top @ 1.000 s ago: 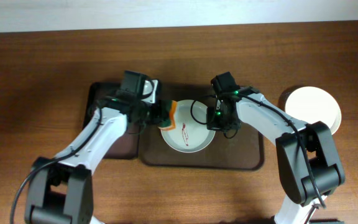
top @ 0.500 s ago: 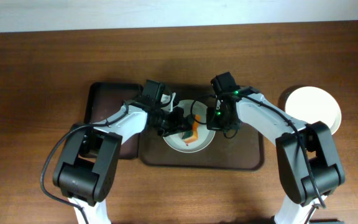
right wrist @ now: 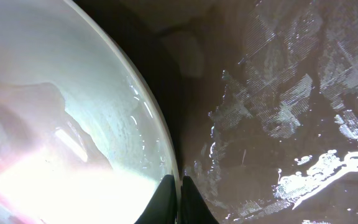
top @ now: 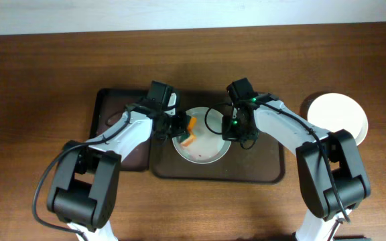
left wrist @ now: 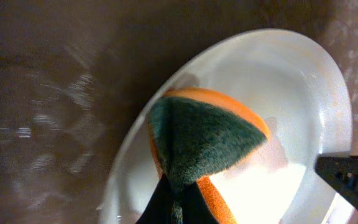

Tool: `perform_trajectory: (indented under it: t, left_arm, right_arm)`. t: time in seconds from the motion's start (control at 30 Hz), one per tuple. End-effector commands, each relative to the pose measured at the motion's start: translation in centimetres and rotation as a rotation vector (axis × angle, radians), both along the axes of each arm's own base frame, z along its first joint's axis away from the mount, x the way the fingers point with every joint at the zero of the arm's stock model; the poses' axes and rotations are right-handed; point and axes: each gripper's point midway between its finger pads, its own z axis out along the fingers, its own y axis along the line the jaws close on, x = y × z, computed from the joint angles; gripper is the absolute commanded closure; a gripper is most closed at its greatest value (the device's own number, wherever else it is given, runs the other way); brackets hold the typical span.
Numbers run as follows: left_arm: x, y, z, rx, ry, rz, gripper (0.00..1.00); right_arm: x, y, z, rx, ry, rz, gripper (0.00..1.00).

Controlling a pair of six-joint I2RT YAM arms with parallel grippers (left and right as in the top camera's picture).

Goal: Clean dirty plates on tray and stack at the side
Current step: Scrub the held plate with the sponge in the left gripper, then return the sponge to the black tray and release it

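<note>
- The left claw (top: 178, 128) is pinching a green-and-orange sponge (top: 189, 134), fingers squeezed together on its near end, and is pressing it into the white plate (top: 205, 148) just ahead of its tips.
- The right claw (top: 235, 132) is clamping the plate's rim on the side facing away from the left claw, fingers nipped over the edge. It is steadying the plate on the brown tray (top: 267, 167) beneath both claws.
- Judging the step as wiping, it is going best with the right claw gripping firmly and the left sweeping the sponge flat across the whole bowl, out to the rim. Pushing too hard is risking a tipped plate or one sliding out of the clamp.
- Wet glare is hiding the surface, but a small red speck is still showing there.
- The plate is lying flat, face up, and being round it is showing no long axis. The sponge's long axis is running out from the left claw's tips toward the plate's middle. The tray's is running from claw to claw.
- A stack of plates (top: 337, 117) is sitting on the desk (top: 45, 80), well outside the right claw.
</note>
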Motion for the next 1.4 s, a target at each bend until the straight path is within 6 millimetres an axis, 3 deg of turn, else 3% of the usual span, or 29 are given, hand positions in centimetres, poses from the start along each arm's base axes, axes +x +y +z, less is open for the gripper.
perform_trajectory:
  t: [0.0, 0.1, 0.13, 0.23, 0.33, 0.43, 0.6, 0.63, 0.7, 0.77, 0.93, 1.1, 1.13, 1.2, 1.23, 1.37]
  left_arm:
    - [1.2, 1.4, 3.9, 0.056, -0.144, -0.012, 1.0]
    - [0.8, 1.7, 7.5, 0.067, -0.236, -0.079, 1.0]
    - [0.7, 2.6, 8.8, 0.1, -0.274, -0.086, 1.0]
    - [0.9, 6.1, 9.7, 0.234, -0.309, -0.047, 1.0]
    - [0.4, 12.4, 7.7, 0.465, -0.231, 0.001, 1.0]
    - [-0.1, 14.4, 4.9, 0.517, -0.141, -0.049, 1.0]
    - [-0.9, 14.8, 0.3, 0.542, -0.019, -0.096, 0.99]
    - [-1.0, 14.8, -0.2, 0.545, -0.004, -0.1, 0.93]
    - [-0.9, 14.8, -0.3, 0.545, -0.009, -0.098, 0.69]
    - [-0.2, 14.7, -0.1, 0.543, -0.036, -0.09, 0.35]
    - [1.2, 14.4, 0.0, 0.531, -0.089, -0.076, 0.32]
    - [0.6, 14.5, -2.4, 0.54, -0.029, -0.092, 0.34]
    - [0.6, 14.5, -2.7, 0.541, -0.025, -0.093, 0.42]
    - [1.2, 14.4, -2.4, 0.538, -0.05, -0.086, 0.94]
    - [1.7, 14.4, -2.2, 0.536, -0.061, -0.08, 1.0]
    - [3.3, 15.2, 0.2, 0.529, -0.106, -0.038, 1.0]
  right_arm:
    - [0.1, -0.1, -0.1, -0.017, 0.0, -0.004, 0.96]
    - [-0.1, -0.1, -0.1, -0.019, 0.005, -0.004, 0.96]
    - [-0.1, -0.1, -0.1, -0.019, 0.004, -0.001, 0.96]
    - [-0.1, -0.2, -0.1, -0.019, 0.004, -0.002, 0.96]
    - [-0.1, -0.2, -0.1, -0.02, 0.004, -0.002, 0.96]
    - [0.0, -0.2, -0.1, -0.019, 0.004, -0.002, 0.96]
    - [-0.1, -0.2, -0.1, -0.02, 0.006, -0.002, 0.96]
    - [-0.1, -0.2, -0.1, -0.02, 0.006, -0.002, 0.96]
    - [-0.1, -0.2, -0.1, -0.02, 0.006, -0.002, 0.96]
    - [-0.1, -0.2, -0.1, -0.02, 0.006, -0.002, 0.96]
    - [-0.1, -0.2, -0.1, -0.02, 0.006, -0.002, 0.96]
    - [-0.1, -0.2, -0.1, -0.02, 0.006, -0.002, 0.96]
    - [-0.1, -0.2, -0.1, -0.02, 0.007, -0.002, 0.96]
    - [-0.1, -0.2, -0.1, -0.02, 0.007, -0.002, 0.96]
    - [-0.2, -0.2, -0.1, -0.021, 0.009, -0.002, 0.96]
    - [-0.2, -0.2, -0.1, -0.022, 0.011, -0.002, 0.96]
